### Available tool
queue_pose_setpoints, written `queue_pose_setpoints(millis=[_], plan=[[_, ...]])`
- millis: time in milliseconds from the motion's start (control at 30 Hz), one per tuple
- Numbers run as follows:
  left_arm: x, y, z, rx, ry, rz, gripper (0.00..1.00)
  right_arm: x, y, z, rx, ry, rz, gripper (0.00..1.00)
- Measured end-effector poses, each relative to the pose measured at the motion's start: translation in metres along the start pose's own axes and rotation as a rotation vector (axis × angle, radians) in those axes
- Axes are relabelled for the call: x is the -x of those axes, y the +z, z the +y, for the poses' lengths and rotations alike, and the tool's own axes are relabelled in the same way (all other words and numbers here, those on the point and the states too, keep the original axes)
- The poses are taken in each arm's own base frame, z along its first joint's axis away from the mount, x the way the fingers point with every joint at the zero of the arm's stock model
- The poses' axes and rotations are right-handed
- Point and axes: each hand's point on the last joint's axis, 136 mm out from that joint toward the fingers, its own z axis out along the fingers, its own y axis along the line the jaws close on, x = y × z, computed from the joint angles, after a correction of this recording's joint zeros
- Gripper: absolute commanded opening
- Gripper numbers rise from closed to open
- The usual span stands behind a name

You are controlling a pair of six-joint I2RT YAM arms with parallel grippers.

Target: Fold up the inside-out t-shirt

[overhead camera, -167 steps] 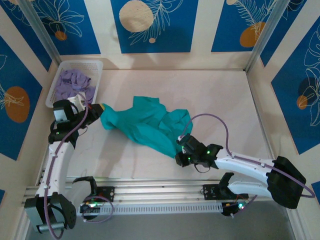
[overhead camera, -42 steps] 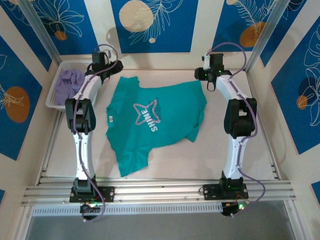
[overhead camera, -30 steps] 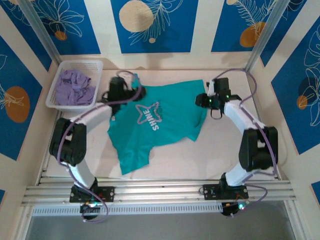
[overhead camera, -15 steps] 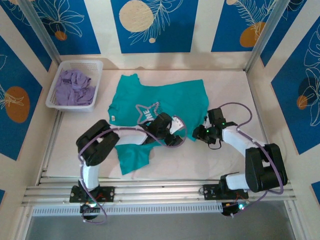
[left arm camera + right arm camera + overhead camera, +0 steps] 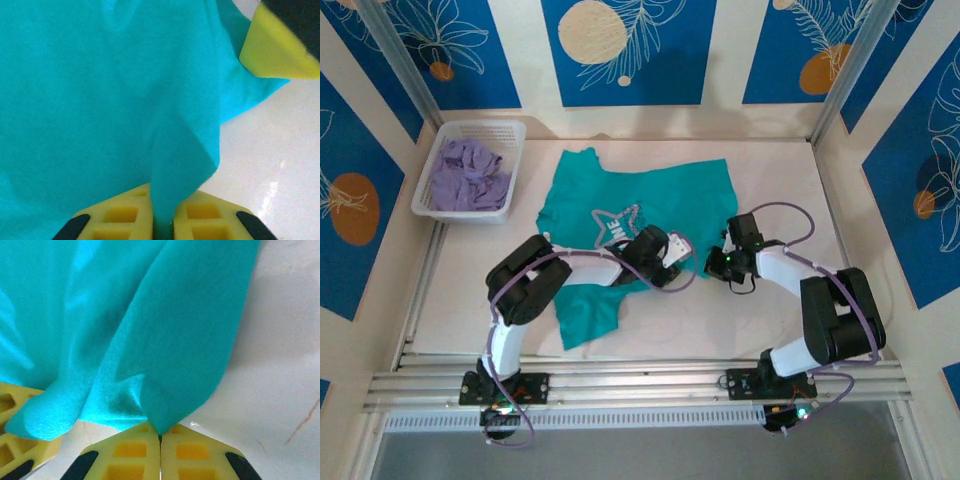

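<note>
Both the left hand [image 5: 162, 221] and the right hand [image 5: 160, 439], gaping half a second ago, now clench folds at the near edge of the teal-green soft fabric t-shirt [image 5: 620, 195]. It lies spread across the pale bench [image 5: 780, 180], unmoved.

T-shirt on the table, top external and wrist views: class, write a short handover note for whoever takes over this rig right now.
Left gripper: shut on a fold of the t-shirt.
Right gripper: shut on the t-shirt's edge, close beside the left one.
T-shirt: spread on the table, white print showing; both pinches sit at its near right edge.
Basket: at the far left, apart from the shirt, holding the lavender garment.
Done: shirt laid out, edge gripped by both.
Left: no fold made yet. Probably lift the gripped edge, carry it over the shirt, then fold again.
</note>
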Motion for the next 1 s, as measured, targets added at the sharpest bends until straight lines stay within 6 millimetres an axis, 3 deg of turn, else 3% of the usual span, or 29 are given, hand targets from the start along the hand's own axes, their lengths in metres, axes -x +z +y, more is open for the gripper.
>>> queue_pose_setpoints(millis=[133,333,467,667,833,1000], plan=[[-0.001,-0.009,-0.005,-0.065,-0.06,-0.01,0.0,0.013,-0.024,0.01,0.009,-0.045,-0.044,0.05],[0.016,-0.029,-0.008,-0.181,-0.164,-0.094,0.0,0.039,-0.046,0.033,0.017,-0.146,-0.072,0.07],[0.02,-0.035,0.001,-0.218,-0.24,-0.137,0.0,0.059,-0.036,0.037,-0.023,-0.192,-0.05,0.09],[0.02,-0.037,0.01,-0.225,-0.316,-0.14,0.0,0.081,-0.018,0.022,-0.146,-0.219,-0.04,0.2],[0.016,-0.037,0.011,-0.226,-0.347,-0.123,0.0,0.076,-0.025,0.022,-0.162,-0.251,-0.051,0.31],[0.014,-0.036,0.01,-0.227,-0.359,-0.115,0.0,0.041,-0.042,0.032,-0.126,-0.313,-0.064,0.45]])
